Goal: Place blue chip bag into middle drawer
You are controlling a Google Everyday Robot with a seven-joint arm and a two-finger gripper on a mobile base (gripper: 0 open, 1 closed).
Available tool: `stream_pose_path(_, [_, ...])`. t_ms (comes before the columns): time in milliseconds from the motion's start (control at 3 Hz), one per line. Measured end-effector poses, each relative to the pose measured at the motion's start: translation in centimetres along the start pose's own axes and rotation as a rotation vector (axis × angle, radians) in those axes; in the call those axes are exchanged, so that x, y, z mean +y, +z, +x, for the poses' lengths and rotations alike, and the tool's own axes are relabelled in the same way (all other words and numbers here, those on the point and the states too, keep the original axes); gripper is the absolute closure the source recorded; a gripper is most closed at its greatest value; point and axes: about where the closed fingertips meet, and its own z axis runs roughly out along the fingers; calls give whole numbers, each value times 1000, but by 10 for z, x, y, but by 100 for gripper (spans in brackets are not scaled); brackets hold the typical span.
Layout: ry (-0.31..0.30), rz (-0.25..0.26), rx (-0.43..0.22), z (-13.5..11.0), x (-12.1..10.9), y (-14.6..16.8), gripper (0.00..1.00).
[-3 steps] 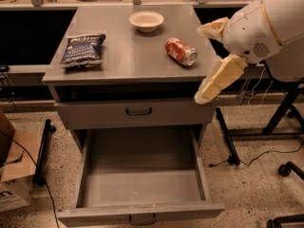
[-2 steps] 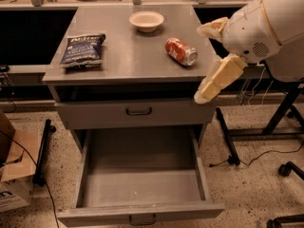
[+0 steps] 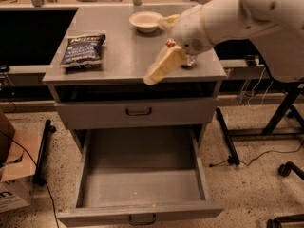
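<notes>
No readable text anywhere. On the blue chip bag (image 3: 83, 50), upper left of the frame on the cabinet top (image 3: 118, 56): white lettering in 2 or 3 lines, too blurred to make out. On the cardboard box (image 3: 12, 194), lower left edge: dark print, cut off and illegible. On the gripper (image 3: 156, 49), upper centre above the cabinet top, fingers spread: no markings visible.

The blue chip bag (image 3: 83, 50) lies on the bench (image 3: 124, 63) by its left edge, a bowl (image 3: 146, 21) by the rear edge. The gripper (image 3: 159, 49) hangs over the right half. Below the front edge, the middle drawer (image 3: 142, 212) juts out under the upper drawer (image 3: 137, 112).
</notes>
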Motion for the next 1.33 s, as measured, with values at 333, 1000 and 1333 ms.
stream_pose_path(333, [-27, -36, -59, -22, -24, 55, 0])
stream_pose_path(1000, [-48, -131, -116, -37, -66, 160, 0])
stream_pose_path(1333, [-25, -156, -141, -33, -87, 200, 0])
